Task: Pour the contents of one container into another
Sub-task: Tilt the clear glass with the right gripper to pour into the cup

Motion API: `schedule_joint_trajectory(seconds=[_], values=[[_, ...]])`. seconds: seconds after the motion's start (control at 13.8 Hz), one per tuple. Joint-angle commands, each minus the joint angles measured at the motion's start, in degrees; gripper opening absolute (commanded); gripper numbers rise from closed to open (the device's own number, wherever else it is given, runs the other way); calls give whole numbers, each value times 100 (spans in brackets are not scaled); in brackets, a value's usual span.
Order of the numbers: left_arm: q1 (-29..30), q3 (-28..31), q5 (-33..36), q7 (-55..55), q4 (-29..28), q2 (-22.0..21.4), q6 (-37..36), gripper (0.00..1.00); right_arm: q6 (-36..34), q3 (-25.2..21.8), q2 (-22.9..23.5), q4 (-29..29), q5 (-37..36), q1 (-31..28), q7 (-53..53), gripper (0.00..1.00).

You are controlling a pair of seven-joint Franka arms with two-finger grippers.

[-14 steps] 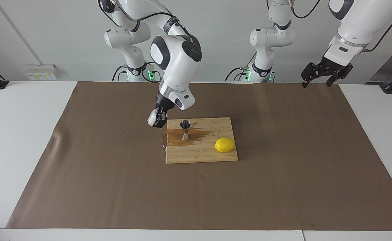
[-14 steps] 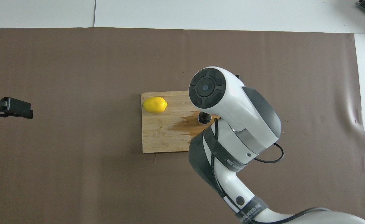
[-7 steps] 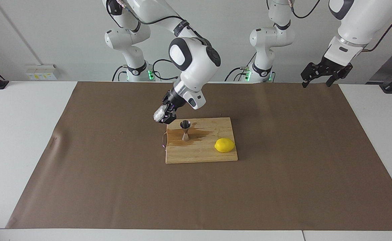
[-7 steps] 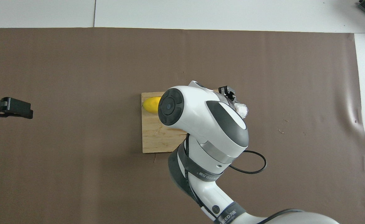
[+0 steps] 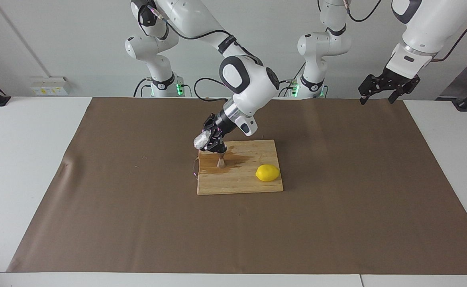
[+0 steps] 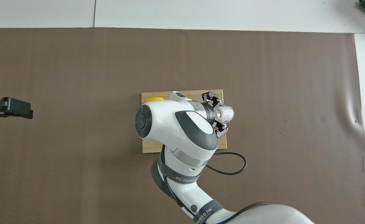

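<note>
Over the jigger [image 5: 220, 161] on the board [image 5: 241, 181], your right hand [image 5: 210, 142] grips the glass cup [image 5: 200, 139] tipped sideways, placed for pouring. Your left hand [image 5: 381, 91] waits open above the bench's [image 5: 26, 159] left-arm end.

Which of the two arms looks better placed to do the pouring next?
The right one, I'd judge. Its pincer is shut on the cup, tipped sideways just over the jigger on the board. The left pincer waits open, up at its own end of the table, holding nothing.
</note>
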Motion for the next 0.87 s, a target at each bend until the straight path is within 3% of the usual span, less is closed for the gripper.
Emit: schedule_joint_trajectory(seconds=[0.0,0.8], values=[[47,-5,-62,53,-15,-26,-74,100,-94,14,187,199,-305,90,154,0],[47,-5,-62,53,-15,-26,-83,100,-15,14,188,-65,-1088,346,208,0]])
